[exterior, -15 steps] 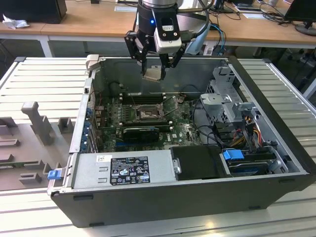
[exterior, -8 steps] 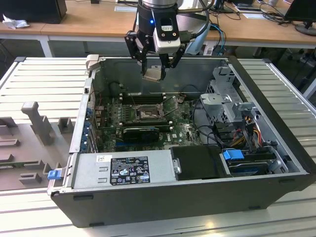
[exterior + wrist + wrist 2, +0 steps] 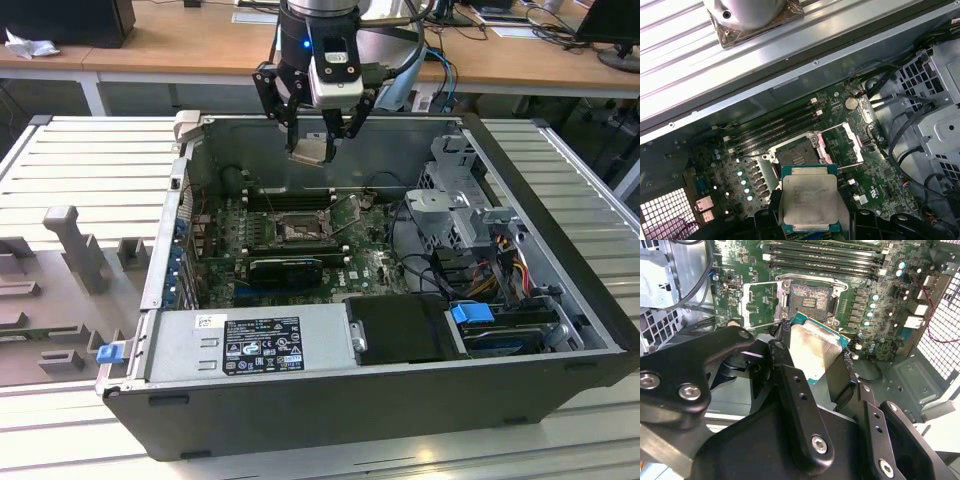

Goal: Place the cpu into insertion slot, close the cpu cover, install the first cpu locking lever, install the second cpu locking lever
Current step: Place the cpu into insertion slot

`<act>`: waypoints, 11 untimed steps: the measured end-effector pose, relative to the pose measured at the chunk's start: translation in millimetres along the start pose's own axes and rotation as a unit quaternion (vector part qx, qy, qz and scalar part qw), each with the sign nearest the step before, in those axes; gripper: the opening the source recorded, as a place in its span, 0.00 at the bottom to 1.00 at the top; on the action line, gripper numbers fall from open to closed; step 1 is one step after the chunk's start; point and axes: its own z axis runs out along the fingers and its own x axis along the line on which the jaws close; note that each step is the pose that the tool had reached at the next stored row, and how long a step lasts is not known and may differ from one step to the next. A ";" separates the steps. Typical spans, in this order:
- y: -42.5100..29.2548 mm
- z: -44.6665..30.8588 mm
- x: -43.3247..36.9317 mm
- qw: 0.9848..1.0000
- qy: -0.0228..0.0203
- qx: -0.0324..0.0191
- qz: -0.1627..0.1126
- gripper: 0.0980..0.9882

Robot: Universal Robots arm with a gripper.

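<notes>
Ribbed metal counter [image 3: 90,160] carries an open computer case [image 3: 330,410] lying on its side, with wooden desks behind it. The gripper [image 3: 315,140] hangs above the case near its far wall, its fingers closed narrowly on two opposite edges of the cpu [image 3: 810,202], which it holds flat with the silvery top facing the first wrist camera.

The insertion slot [image 3: 797,152] lies below the gripper, about straight beneath the fingertips. In both wrist views the cpu's leading edge sits above the slot's dark frame, with clear air between chip and board. In the second wrist view the cpu [image 3: 812,347] looks slightly turned against the slot [image 3: 810,295], though the camera angle may account for that.

The cpu cover [image 3: 842,142] is swung open to one side of the slot, leaving the pin field bare. By my reading the chip is not yet seated, and the cover and levers are undone.
</notes>
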 end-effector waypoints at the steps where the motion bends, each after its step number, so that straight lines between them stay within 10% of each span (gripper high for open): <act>1: 0.0 0.0 0.0 1.000 0.000 0.000 0.001 0.48; 11: 0.0 0.1 0.0 1.000 -0.001 0.000 0.010 0.48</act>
